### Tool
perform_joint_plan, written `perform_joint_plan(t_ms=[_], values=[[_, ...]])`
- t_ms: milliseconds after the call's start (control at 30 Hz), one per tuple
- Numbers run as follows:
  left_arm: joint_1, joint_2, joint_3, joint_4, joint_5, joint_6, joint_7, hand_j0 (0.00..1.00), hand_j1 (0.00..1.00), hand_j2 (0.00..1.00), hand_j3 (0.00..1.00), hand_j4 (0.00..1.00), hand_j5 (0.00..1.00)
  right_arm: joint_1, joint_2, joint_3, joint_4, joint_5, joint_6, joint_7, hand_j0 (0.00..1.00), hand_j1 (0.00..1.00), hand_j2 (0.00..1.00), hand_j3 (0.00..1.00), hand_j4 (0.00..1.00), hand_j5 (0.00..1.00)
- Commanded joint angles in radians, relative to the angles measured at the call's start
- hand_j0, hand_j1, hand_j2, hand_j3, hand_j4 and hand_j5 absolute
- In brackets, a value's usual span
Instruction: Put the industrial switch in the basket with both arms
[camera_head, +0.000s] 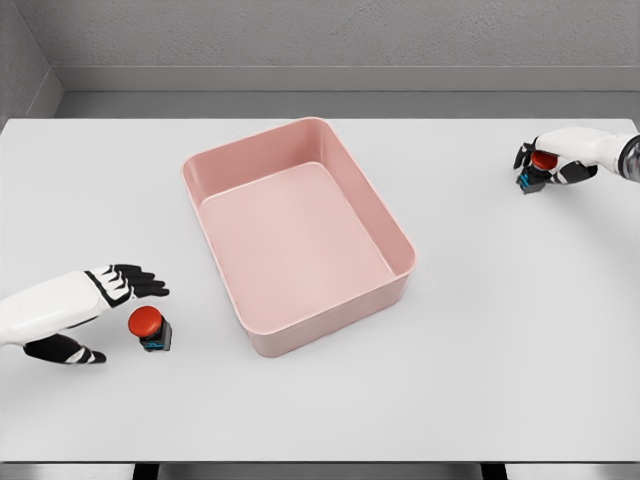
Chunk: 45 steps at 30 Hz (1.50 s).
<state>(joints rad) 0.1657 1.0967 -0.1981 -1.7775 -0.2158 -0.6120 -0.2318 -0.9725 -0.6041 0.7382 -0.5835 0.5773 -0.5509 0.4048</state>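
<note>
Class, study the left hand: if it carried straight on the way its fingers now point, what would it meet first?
Probably the pink basket. The left hand points rightward just above the red-buttoned switch, likely passing it, though depth is unclear.

We see a bare simulated test bench, not a lived-in room: beyond our left hand (110, 290) a plain white table (480, 380) meets featureless grey walls (350, 35), everything rendered smooth and unmarked.

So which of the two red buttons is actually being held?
The red-capped industrial switch at the far right: the right hand wraps its fingers around it. The other switch stands free beside the open left hand.
</note>
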Motion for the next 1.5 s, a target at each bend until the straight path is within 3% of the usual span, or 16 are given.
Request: perform_joint_plan(t_ms=[0,400,500,700,800,900,967,1067,1133,1267,1367,1467], values=[[-0.002,-0.011,-0.003,0.001,-0.007,0.001,0.000,1.00,1.00,1.00,1.00,1.00,1.00,0.001,0.000,0.000,-0.001,-0.002,0.000,0.002,0.56,0.56,0.56,0.56,0.56,0.56],[-0.035,-0.054,-0.031,-0.013,-0.042,0.001,0.000,1.00,1.00,1.00,1.00,1.00,1.00,-0.008,-0.002,-0.003,-0.009,-0.002,-0.001,0.003,0.53,0.53,0.53,0.53,0.53,0.53],[-0.038,-0.058,-0.032,-0.013,-0.043,0.001,-0.007,0.92,0.92,0.92,0.92,0.92,0.92,-0.012,-0.002,-0.003,-0.010,-0.002,-0.001,0.003,0.51,0.51,0.51,0.51,0.51,0.51],[-0.077,-0.060,-0.078,-0.005,-0.056,0.001,-0.014,0.88,0.88,0.88,0.88,0.88,0.88,-0.014,-0.002,-0.005,-0.013,-0.002,-0.001,0.003,0.48,0.48,0.48,0.48,0.48,0.48],[-0.077,-0.064,-0.080,-0.005,-0.059,0.001,-0.014,0.79,0.79,0.79,0.79,0.79,0.79,-0.014,-0.008,-0.010,-0.041,-0.002,-0.001,0.006,0.48,0.48,0.48,0.48,0.48,0.48],[-0.077,-0.066,-0.080,-0.007,-0.063,0.001,-0.014,0.79,0.79,0.79,0.79,0.79,0.79,-0.014,-0.010,-0.011,-0.047,-0.002,-0.001,0.008,0.46,0.46,0.46,0.46,0.46,0.46],[-0.077,-0.067,-0.080,-0.008,-0.069,0.001,-0.014,0.70,0.70,0.70,0.70,0.70,0.70,-0.020,-0.010,-0.011,-0.050,-0.002,-0.003,0.009,0.46,0.46,0.46,0.46,0.46,0.46],[-0.077,-0.067,-0.080,-0.008,-0.070,0.001,-0.015,0.67,0.67,0.67,0.67,0.67,0.67,-0.015,-0.039,-0.013,-0.125,-0.002,-0.003,0.011,0.46,0.46,0.46,0.46,0.46,0.46],[-0.077,-0.067,-0.080,-0.008,-0.070,0.001,-0.015,0.67,0.67,0.67,0.67,0.67,0.67,-0.015,-0.040,-0.013,-0.130,-0.004,-0.006,0.011,0.46,0.46,0.46,0.46,0.46,0.46],[-0.077,-0.067,-0.081,-0.008,-0.070,0.001,-0.015,0.61,0.61,0.61,0.61,0.61,0.61,-0.006,-0.063,-0.014,-0.206,-0.004,-0.003,0.011,0.46,0.46,0.46,0.46,0.46,0.46],[-0.077,-0.067,-0.080,-0.010,-0.070,0.001,-0.015,0.48,0.48,0.48,0.48,0.48,0.48,-0.005,-0.089,-0.014,-0.256,-0.007,-0.006,0.012,0.46,0.46,0.46,0.46,0.46,0.46],[-0.077,-0.067,-0.080,-0.011,-0.068,0.001,-0.020,0.46,0.46,0.46,0.46,0.46,0.46,-0.003,-0.100,-0.013,-0.303,-0.008,-0.012,0.012,0.46,0.46,0.46,0.46,0.46,0.46]])
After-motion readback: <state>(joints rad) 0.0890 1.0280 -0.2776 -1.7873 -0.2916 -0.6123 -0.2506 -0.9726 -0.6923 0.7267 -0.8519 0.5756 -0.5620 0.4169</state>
